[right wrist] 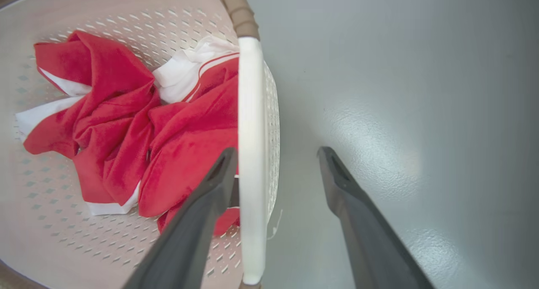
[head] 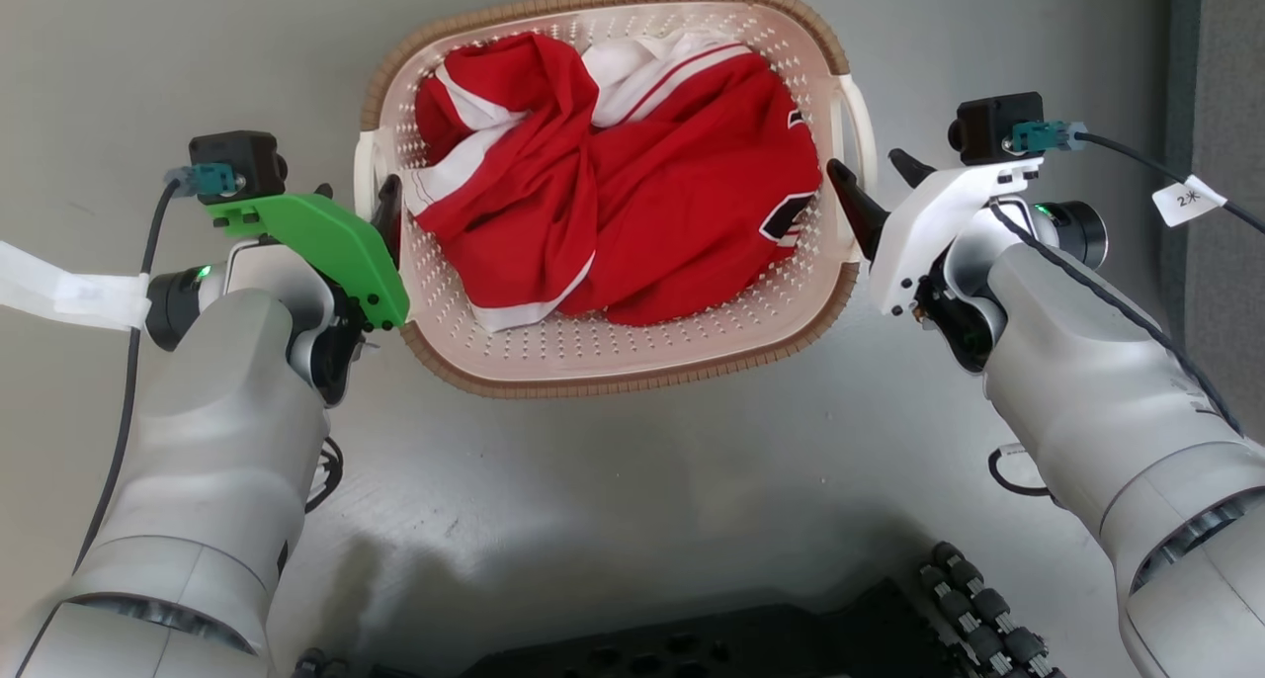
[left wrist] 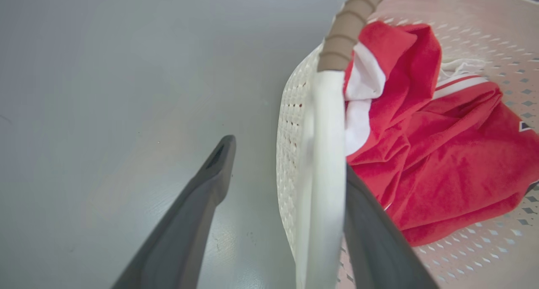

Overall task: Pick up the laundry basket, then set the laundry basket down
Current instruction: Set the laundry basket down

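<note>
The laundry basket (head: 593,350), cream-white and perforated with a brown woven-look rim, is on the grey floor ahead of me with a red and white garment (head: 642,213) bundled inside. My left gripper (head: 358,192) is open astride the left white handle (left wrist: 324,175); one finger (left wrist: 202,204) is outside the wall and the other (left wrist: 374,242) inside against the handle. My right gripper (head: 870,169) is open astride the right handle (right wrist: 251,154), with its inner finger (right wrist: 198,221) close against the handle and its outer finger (right wrist: 362,221) over the floor.
My dark wheeled base (head: 751,648) lies along the bottom edge. A darker grey panel (head: 1225,65) runs down the far right. A tagged cable (head: 1186,202) trails from the right wrist. Bare grey floor (head: 613,480) surrounds the basket.
</note>
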### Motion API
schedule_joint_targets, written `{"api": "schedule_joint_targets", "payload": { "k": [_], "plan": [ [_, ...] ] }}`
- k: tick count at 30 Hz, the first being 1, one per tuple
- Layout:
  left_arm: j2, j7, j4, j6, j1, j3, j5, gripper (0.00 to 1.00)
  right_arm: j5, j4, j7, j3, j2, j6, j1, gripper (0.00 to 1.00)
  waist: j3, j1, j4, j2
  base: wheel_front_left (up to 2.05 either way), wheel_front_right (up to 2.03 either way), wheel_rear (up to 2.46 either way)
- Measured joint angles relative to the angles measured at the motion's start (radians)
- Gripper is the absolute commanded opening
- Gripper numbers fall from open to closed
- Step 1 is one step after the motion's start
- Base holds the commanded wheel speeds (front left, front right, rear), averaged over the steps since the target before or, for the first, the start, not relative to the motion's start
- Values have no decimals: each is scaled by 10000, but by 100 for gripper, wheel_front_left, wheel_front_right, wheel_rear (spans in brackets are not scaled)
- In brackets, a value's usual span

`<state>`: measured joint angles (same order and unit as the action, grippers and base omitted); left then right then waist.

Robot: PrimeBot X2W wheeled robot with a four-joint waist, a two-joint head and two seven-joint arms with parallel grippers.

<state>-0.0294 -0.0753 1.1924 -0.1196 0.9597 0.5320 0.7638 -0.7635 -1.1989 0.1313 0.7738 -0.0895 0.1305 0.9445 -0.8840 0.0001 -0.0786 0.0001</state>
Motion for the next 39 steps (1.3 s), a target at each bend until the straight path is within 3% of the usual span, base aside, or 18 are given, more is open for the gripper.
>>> {"api": "schedule_joint_targets", "payload": {
  "k": [9, 22, 33, 39],
  "plan": [
    [42, -77, 253, -6, -11, 282, -35, 100, -136, 92, 378, 134, 12, 2, -93, 100, 580, 0, 59, 0, 0, 0, 0],
    [50, -1308, 94, -36, -401, 522, -378, 100, -199, 353, 989, 92, -182, 2, -548, 100, 1880, 0, 93, 0, 0, 0, 0],
    [58, -1735, -384, -35, -857, 504, -426, 100, -295, 1101, 1191, -297, -458, 2, -923, 100, 3124, -1, 218, 0, 0, 0, 0],
    [56, -1745, -886, 23, -1044, 458, -562, 100, -113, 2311, 1191, -1012, -936, -96, -985, 100, 3884, -1, 296, 0, 0, 0, 0]
  ]
}}
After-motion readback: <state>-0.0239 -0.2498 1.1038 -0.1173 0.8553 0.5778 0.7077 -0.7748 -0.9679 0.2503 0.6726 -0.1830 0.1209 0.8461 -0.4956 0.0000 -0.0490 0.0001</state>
